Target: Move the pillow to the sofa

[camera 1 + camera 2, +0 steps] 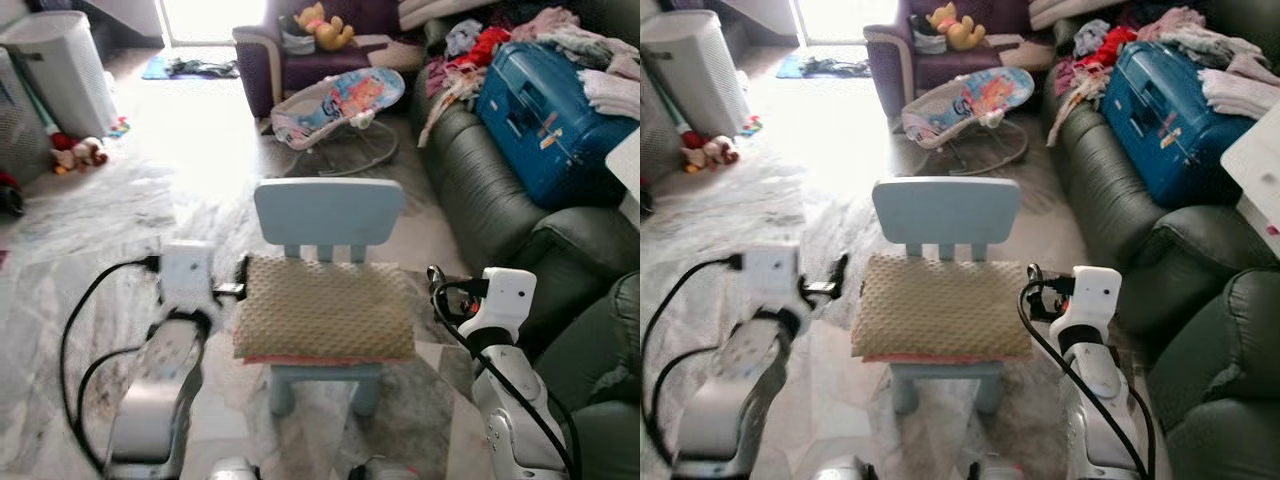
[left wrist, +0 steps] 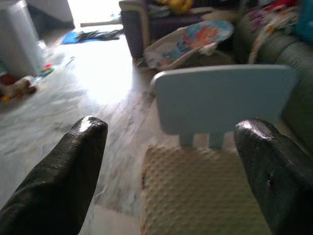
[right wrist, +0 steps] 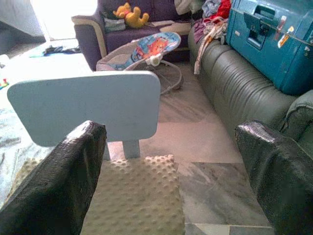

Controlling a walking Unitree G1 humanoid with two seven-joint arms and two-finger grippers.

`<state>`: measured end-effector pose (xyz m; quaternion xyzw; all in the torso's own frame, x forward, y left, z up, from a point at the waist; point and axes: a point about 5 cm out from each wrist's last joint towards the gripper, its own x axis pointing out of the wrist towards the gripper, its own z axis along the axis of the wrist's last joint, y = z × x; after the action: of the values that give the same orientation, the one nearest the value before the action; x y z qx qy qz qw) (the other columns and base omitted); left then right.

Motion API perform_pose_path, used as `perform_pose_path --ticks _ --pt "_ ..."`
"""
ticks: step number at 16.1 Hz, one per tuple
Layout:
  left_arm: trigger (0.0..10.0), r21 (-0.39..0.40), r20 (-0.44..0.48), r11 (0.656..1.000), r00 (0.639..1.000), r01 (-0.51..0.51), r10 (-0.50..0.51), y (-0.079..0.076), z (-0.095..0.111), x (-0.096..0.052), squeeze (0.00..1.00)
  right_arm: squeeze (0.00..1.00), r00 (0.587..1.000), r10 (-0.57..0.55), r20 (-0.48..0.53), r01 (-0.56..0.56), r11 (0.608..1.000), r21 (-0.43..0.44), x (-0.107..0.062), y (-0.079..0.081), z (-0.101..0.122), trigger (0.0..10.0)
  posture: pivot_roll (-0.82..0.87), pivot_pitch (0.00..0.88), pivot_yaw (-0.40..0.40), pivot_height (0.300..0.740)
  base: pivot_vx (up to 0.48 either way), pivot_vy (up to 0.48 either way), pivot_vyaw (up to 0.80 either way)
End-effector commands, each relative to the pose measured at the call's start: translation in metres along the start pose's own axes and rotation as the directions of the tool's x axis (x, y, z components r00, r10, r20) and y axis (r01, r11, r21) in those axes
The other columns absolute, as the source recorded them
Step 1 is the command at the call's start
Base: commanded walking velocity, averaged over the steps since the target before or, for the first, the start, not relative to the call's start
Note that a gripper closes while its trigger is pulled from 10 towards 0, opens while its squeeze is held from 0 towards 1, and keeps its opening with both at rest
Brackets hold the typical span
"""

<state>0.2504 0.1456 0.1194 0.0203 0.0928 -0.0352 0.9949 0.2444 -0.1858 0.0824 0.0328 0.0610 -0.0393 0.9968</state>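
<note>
A pale marble-patterned floor runs through a living room, and we face a dark green leather sofa along the right side. On its seat we see a blue suitcase with heaped clothes behind it. Farther back stands a purple armchair carrying a yellow plush toy, with a baby bouncer on the floor before it. A white laundry hamper stands at the far left, small toys beside it.

At centre is a light blue child's chair, its backrest away from us. The pillow, beige and dimpled, lies flat on the chair seat, covering it and overhanging the front and side edges.

The left gripper sits at the pillow's left edge, its two black fingers spread wide apart and holding nothing; in the left wrist view the pillow's left edge and the chair backrest lie between them. The right gripper hovers at the pillow's right edge, its fingers likewise spread and empty; we cannot tell whether either gripper touches the pillow. The two silver arms flank the chair, the left arm and the right arm, each trailing black cable.
</note>
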Motion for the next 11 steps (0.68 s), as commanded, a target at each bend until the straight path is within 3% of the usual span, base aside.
perform_pose_path --ticks 1,5,8,11 --pt "10.0 0.01 -0.011 1.0 1.0 0.028 -0.028 -0.0012 -0.0009 0.0033 0.0 0.0 1.0 -0.019 0.023 0.019 1.0 0.003 -0.0018 -0.0025 0.0047 10.0 -0.01 0.002 0.028 0.74 0.0 0.0 0.0" --pt "10.0 0.003 -0.007 1.0 1.0 0.023 -0.023 -0.0021 -0.0009 0.0028 0.0 0.0 1.0 -0.024 0.019 0.024 1.0 -0.011 -0.0018 -0.0081 0.0041 10.0 0.0 0.013 0.013 0.74 0.062 0.0 0.0" --pt "10.0 -0.029 -0.005 0.999 1.0 0.012 -0.013 -0.0055 -0.0015 0.001 0.0 0.0 1.0 -0.002 0.023 0.002 1.0 -0.015 0.0021 -0.0045 0.0074 10.0 0.0 0.023 -0.008 0.74 0.37 0.0 -0.8" --pt "10.0 -0.062 0.01 0.998 1.0 0.013 -0.012 -0.0076 -0.0002 -0.0008 0.0 0.0 1.0 0.011 0.023 -0.01 1.0 -0.02 0.0043 -0.0031 0.0086 10.0 0.0 0.03 -0.021 0.74 0.399 0.0 -0.14"
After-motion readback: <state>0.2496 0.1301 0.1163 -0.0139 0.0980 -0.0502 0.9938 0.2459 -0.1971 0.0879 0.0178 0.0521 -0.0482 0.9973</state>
